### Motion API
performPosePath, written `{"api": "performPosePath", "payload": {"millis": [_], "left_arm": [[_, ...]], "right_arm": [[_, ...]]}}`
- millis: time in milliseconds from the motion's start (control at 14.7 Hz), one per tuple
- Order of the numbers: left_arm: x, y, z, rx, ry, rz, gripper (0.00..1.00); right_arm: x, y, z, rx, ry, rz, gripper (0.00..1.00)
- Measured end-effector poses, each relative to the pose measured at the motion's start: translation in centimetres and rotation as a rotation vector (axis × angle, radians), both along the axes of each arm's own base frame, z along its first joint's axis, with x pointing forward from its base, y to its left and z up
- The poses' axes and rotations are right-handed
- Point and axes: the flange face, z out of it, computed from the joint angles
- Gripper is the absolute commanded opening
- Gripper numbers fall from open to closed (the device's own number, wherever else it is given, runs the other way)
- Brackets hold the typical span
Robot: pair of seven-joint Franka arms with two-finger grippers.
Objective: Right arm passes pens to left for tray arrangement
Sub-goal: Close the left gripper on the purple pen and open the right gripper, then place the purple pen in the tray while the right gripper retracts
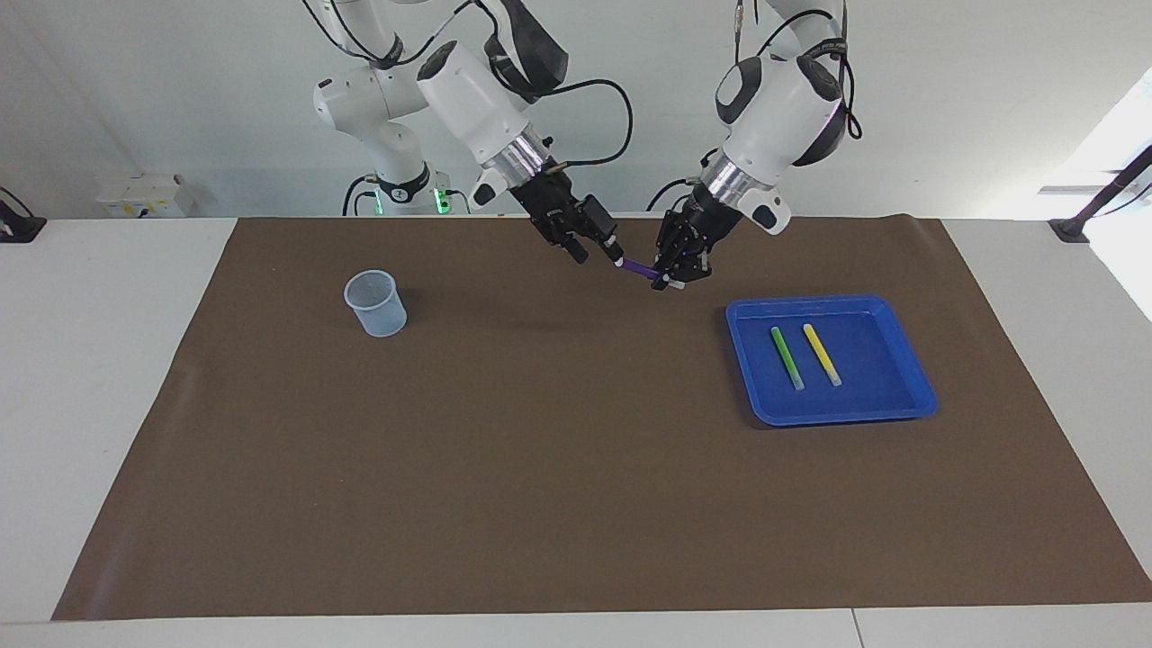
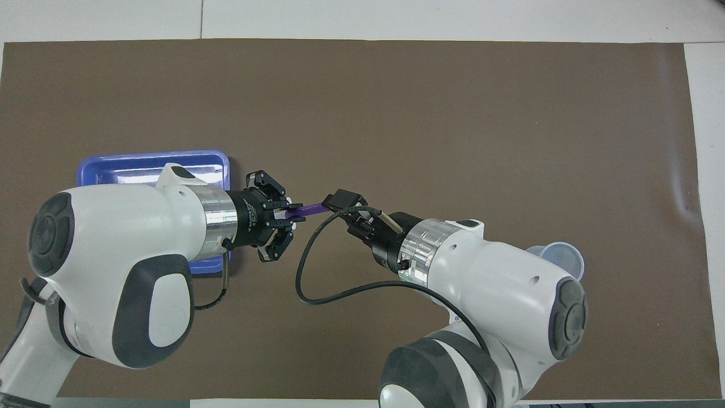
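— While both grippers hang over the mat, where is the purple pen (image 1: 641, 268)?
— Its pale-tipped end is pinched in the left gripper (image 1: 670, 279), fingers clamped on it. The other end points at the right gripper (image 1: 597, 253).
— Does the right one hold it?
— No. Its fingers (image 1: 612, 249) stand apart, one on each side of that end; whether either touches it I cannot tell.
— And the tray (image 1: 909, 400)?
— It sits on the mat (image 1: 540, 450) toward the left arm's end, with the green pen (image 1: 786, 356) and yellow pen (image 1: 821, 354) lying side by side in it, apart.
— The cup (image 1: 375, 303)?
— Upright toward the right arm's end.
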Motion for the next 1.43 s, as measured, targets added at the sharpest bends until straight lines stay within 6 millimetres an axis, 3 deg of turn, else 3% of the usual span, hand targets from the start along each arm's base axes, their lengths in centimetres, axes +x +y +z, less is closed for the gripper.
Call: {"api": "performPosePath", "payload": {"millis": [205,478,682,955,1092,1228,1433], "left_arm": [[1.5,3.4,-0.4,0.031,-0.059,-0.122,0.0],[2.9,11.3,-2.4,0.063,-0.099,-0.441,0.0],[3.7,18.1,-5.6,0.138,-0.14,-0.705,0.0],[5.0,26.7,-11.5,0.25,-0.122,-1.121,0.0],[5.7,29.1,-14.1,0.288,-0.12,-1.29,0.0],[6.4,29.9,-16.5,0.327,-0.118,-1.422,0.0],[7.1,30.4,-19.1,0.349,-0.112,-1.526,0.0]], "right_arm": [[2.7,-5.7,0.5,-0.11,-0.001,0.142,1.0],[4.3,-13.2,0.0,-0.381,0.016,0.383,1.0],[4.7,-17.7,0.5,-0.553,0.075,0.473,1.0],[5.7,-21.8,2.6,-0.68,0.138,0.559,1.0],[7.1,-23.2,3.9,-0.684,0.155,0.597,1.0],[8.1,-24.2,4.7,-0.706,0.18,0.633,1.0],[8.5,-26.1,4.3,-0.745,0.213,0.625,1.0]]}}
